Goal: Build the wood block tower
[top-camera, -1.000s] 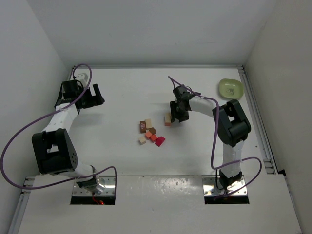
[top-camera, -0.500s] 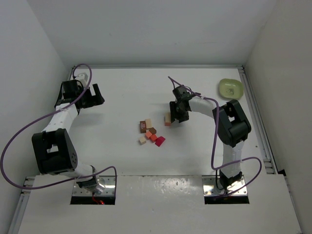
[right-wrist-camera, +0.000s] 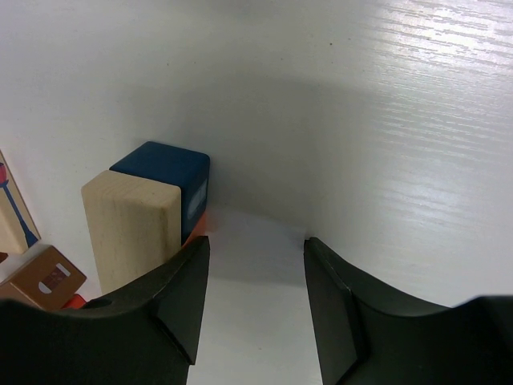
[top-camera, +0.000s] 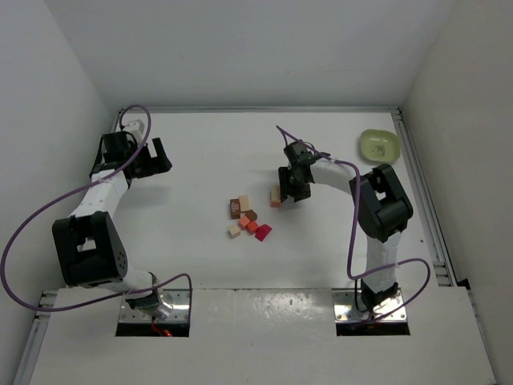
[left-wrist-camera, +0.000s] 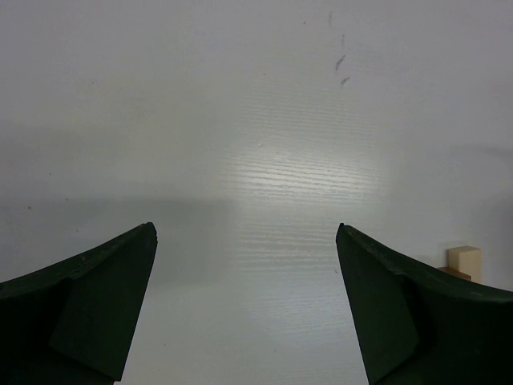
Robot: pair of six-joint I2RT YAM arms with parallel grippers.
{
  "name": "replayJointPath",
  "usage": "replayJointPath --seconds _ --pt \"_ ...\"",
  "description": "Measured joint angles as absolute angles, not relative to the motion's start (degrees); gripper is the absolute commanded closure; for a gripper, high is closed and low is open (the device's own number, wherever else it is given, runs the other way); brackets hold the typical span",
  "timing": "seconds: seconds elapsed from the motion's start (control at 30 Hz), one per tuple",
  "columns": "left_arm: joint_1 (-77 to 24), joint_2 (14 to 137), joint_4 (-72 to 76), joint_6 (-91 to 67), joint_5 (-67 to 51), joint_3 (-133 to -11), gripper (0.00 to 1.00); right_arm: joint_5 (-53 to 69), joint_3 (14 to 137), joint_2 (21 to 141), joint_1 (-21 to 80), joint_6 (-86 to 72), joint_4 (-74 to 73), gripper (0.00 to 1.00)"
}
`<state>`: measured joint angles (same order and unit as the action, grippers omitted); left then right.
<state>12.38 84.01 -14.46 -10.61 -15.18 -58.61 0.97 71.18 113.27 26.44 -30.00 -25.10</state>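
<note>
**Overhead and wrist views, read left to right.** At the upper left of the overhead frame the left gripper [top-camera: 152,156] hung over bare table [top-camera: 192,144]. Its jaws were spread wide with nothing between them, as its own wrist view confirmed [left-wrist-camera: 244,228].

At centre lay the loose wood blocks [top-camera: 248,218], a tight cluster of red, orange, brown and pale cubes. Just right of them, and a little higher in the frame, stood the tower [top-camera: 276,196], only a low stub.

Such cubes are judged light, rigid and smooth-faced. They are best pinched across two opposite flat sides, near mid-height, so that they do not twist. The stub would probably topple at a light sideways knock.

The right gripper [top-camera: 292,186] sat immediately right of the tower. In its wrist view [right-wrist-camera: 256,241] the jaws stood partly apart, with only white table between them, so nothing was held. A pale block [right-wrist-camera: 132,228] and a dark blue block [right-wrist-camera: 164,172] stood just outside the left-hand finger [right-wrist-camera: 172,297]; whether that finger touched the pale block could not be made out.

At the upper right, well apart, sat a green bowl [top-camera: 379,144].
</note>
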Motion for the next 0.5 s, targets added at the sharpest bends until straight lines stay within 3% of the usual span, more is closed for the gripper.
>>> replayJointPath --seconds 0.3,0.5 --pt "12.38 84.01 -14.46 -10.59 -15.18 -58.61 0.0 1.02 71.18 113.27 26.44 -30.0 -25.12 0.49" --pt "12.38 84.01 -14.46 -10.59 -15.18 -58.61 0.0 0.34 70.32 112.81 26.26 -29.89 -25.19 0.61"
